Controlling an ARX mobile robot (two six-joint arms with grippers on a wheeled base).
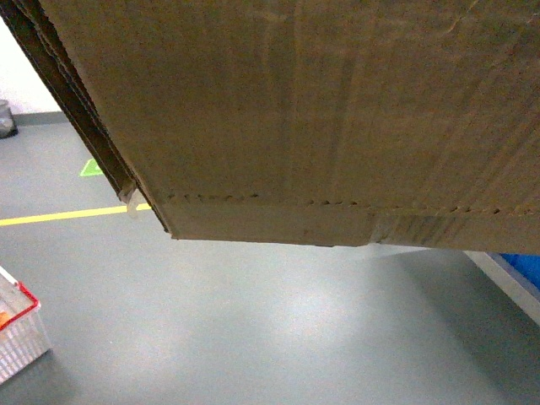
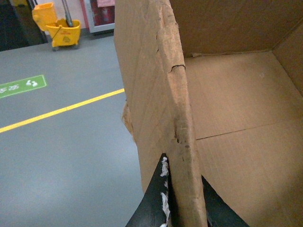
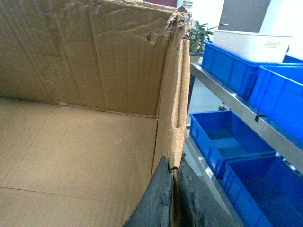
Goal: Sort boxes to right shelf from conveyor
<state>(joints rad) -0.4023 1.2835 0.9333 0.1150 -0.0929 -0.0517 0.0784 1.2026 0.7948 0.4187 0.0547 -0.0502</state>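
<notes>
A large brown cardboard box (image 1: 321,110) is held up off the floor and fills the top of the head view, its perforated seam along the lower edge. In the left wrist view my left gripper (image 2: 183,189) is shut on the box's (image 2: 236,118) ragged left wall, one black finger on each side. My right gripper (image 3: 173,172) is shut on the torn right wall of the box (image 3: 71,142). Just right of that wall stands the steel shelf (image 3: 227,94). The conveyor is out of view.
Blue bins (image 3: 227,137) and a white tub (image 3: 251,45) sit on the shelf tiers. A yellow floor line (image 1: 59,217) crosses the grey floor. A yellow mop bucket (image 2: 59,28) stands far left, and a red-rimmed clear crate (image 1: 17,325) is at lower left.
</notes>
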